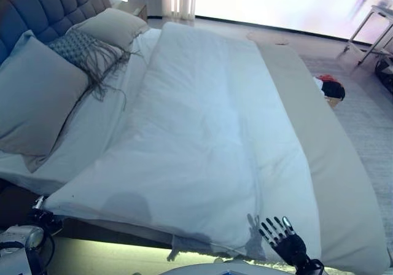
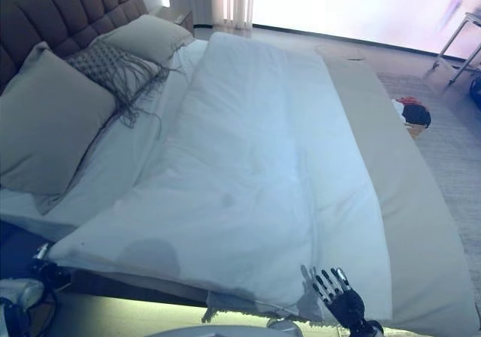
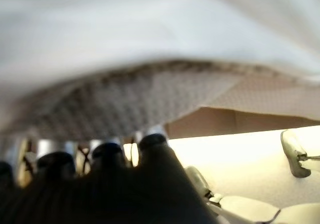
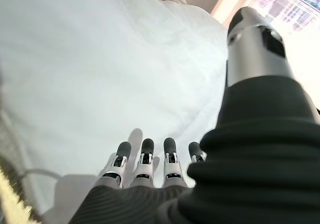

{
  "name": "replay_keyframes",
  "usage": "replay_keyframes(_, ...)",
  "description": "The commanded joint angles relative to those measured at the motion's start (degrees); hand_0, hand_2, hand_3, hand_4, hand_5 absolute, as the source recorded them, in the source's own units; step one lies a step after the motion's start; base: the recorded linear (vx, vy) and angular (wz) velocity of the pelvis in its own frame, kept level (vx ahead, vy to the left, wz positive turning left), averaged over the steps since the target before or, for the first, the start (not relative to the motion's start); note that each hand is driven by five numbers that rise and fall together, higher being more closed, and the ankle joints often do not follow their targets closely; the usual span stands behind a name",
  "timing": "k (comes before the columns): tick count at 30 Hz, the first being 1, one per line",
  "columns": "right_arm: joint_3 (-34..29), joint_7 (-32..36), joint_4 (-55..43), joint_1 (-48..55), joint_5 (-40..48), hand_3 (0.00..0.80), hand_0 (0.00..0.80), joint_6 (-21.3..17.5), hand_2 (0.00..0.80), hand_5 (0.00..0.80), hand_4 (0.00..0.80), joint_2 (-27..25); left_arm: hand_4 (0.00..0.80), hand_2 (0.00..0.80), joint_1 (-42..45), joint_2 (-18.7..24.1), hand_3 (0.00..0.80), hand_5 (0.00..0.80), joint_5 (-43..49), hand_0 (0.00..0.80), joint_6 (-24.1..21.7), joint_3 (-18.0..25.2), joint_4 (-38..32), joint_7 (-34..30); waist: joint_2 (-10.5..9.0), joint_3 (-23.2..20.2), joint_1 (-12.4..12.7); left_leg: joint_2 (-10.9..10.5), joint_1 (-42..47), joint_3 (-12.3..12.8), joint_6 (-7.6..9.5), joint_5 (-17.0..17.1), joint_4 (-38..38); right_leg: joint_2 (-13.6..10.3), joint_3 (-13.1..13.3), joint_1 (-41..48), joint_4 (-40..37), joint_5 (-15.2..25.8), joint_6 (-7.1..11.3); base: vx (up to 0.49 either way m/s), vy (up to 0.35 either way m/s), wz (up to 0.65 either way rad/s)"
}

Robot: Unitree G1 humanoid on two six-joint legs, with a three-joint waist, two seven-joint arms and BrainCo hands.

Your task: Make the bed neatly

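right hand at near bed edge, fingers straight and spread, holding nothing, just over white duvet; left hand low under the duvet's near-left edge, fingers unclear, cannot tell its state; duvet spread over bed, beige sheet bare on right; pillows by headboard far left

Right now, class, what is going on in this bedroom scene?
A humanoid robot stands at the side of a bed, making it. The white duvet is spread over most of the mattress, with pillows by the headboard. Its right hand hovers open, fingers straight, over the duvet's near edge. Its left hand sits low beside the bed, under the hanging duvet edge.
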Motion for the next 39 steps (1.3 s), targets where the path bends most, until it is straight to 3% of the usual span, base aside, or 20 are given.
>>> replay_keyframes(1, -0.7, -0.4, -3.4, 3.0, 3.2, 0.0, 0.0, -1.3, 0.0, 0.0, 0.0, -4.7, 0.8, 0.8, -2.2, 31.1, 0.8, 0.8, -1.2, 0.8, -13.9, 5.2, -7.5, -1.4, 6.43, -3.7, 7.2, -1.7, -1.1, -0.7, 2.81, 0.3, 0.2, -7.8, -0.1, -1.1, 4.3, -0.3, 5.06, -0.016, -0.005, 0.13)
replay_keyframes(8, -0.8, -0.3, -2.6, 3.2, 3.8, 0.0, 0.0, -1.4, 0.0, 0.0, 0.0, -4.5, 0.8, 0.8, -13.8, 31.6, 0.8, 0.8, -4.1, 0.8, -14.0, -4.9, -12.6, -0.5, 6.65, -4.0, 6.9, -1.8, -1.0, -0.6, 2.92, 0.2, 0.1, -7.6, 0.1, -0.9, 4.1, -0.5, 5.03, -0.005, -0.008, 0.05)
replay_keyframes(12, -1.1, -0.2, -1.9, 2.9, 4.1, 0.0, 0.0, -1.4, 0.0, 0.0, 0.0, -3.8, 0.8, 0.8, -17.2, 30.0, 0.8, 0.8, -2.2, 0.8, -14.0, -8.3, -17.6, -0.4, 6.54, -4.0, 7.5, -1.7, -1.0, -0.8, 2.98, 0.2, 0.1, -7.4, 0.1, -0.7, 4.2, -0.6, 4.9, -0.008, -0.043, 0.01)
replay_keyframes(16, -1.3, -0.4, -1.5, 2.5, 3.8, 0.0, 0.0, -1.2, 0.0, 0.0, 0.0, -3.3, 0.8, 0.8, -17.8, 30.1, 0.8, 0.8, -0.1, 0.8, -13.2, -9.3, -14.6, 0.4, 6.67, -4.0, 7.8, -1.5, -1.2, -1.1, 2.94, 0.3, 0.2, -7.3, 0.0, -0.5, 3.8, -0.4, 4.83, -0.002, -0.025, 0.02)
replay_keyframes(22, -1.3, 0.0, -0.8, 2.4, 3.5, 0.0, 0.0, -0.8, 0.0, 0.0, 0.0, -3.3, 0.8, 0.8, -11.7, 31.5, 0.8, 0.8, 4.4, 0.8, -10.4, -4.9, -3.6, 0.7, 6.84, -4.0, 7.7, -1.7, -1.3, -1.1, 2.96, 0.2, 0.4, -7.1, 0.1, -0.6, 3.6, -0.5, 4.68, 0.0, 0.0, 0.0)
replay_keyframes(25, -1.3, 0.6, 0.1, 2.3, 3.0, 0.0, 0.0, -1.2, 0.0, 0.0, 0.0, -2.8, 0.8, 0.8, -4.1, 29.6, 0.8, 0.8, 6.2, 0.8, -10.8, 0.1, 1.3, -0.2, 6.73, -3.8, 8.1, -1.7, -1.3, -1.3, 3.11, 0.1, 0.4, -7.2, 0.1, -0.6, 3.7, -0.6, 4.6, 0.0, 0.0, 0.0)
replay_keyframes(28, -2.1, 1.3, 0.5, 2.8, 2.3, 0.0, 0.0, -1.7, 0.0, 0.0, 0.0, -2.1, 0.8, 0.8, 9.1, 23.2, 0.8, 0.8, 5.9, 0.8, -13.1, 9.1, 4.8, 1.0, 6.23, -3.5, 9.2, -2.0, -1.4, -1.8, 3.4, -0.1, 0.5, -7.3, -0.1, -0.7, 3.6, -0.7, 4.43, -0.004, 0.009, -0.01)
replay_keyframes(31, -2.9, 0.4, -0.7, 2.8, 1.2, 0.0, 0.0, -1.2, 0.0, 0.0, 0.0, -1.8, 0.8, 0.8, 17.6, 17.6, 0.8, 0.8, 5.2, 0.8, -15.3, 15.2, 5.8, 1.9, 5.89, -3.2, 9.3, -2.0, -1.3, -1.9, 3.4, 0.0, 0.4, -7.4, -0.4, -0.5, 3.5, -0.5, 4.3, -0.01, 0.039, 0.0)
replay_keyframes(34, -2.6, -0.9, -2.4, 2.7, 1.1, 0.0, 0.0, -0.5, 0.0, 0.0, 0.0, -2.4, 0.8, 0.8, 19.7, 16.4, 0.8, 0.8, 6.4, 0.8, -16.4, 16.7, 6.3, 0.8, 5.78, -3.1, 9.1, -1.9, -1.2, -1.7, 3.33, 0.1, 0.3, -7.4, -0.7, -0.5, 3.6, -0.5, 4.19, -0.001, 0.053, 0.07)
replay_keyframes(39, -1.8, -1.2, -4.6, 3.8, 2.0, 0.0, 0.0, -0.5, 0.0, 0.0, 0.0, -2.9, 0.8, 0.8, 18.6, 17.1, 0.8, 0.8, 7.3, 0.8, -17.6, 15.2, 3.0, -3.8, 5.67, -3.1, 9.2, -2.0, -1.2, -1.7, 3.44, 0.2, 0.3, -7.5, -1.2, -0.5, 3.7, -0.5, 4.15, -0.003, 0.007, 0.01)
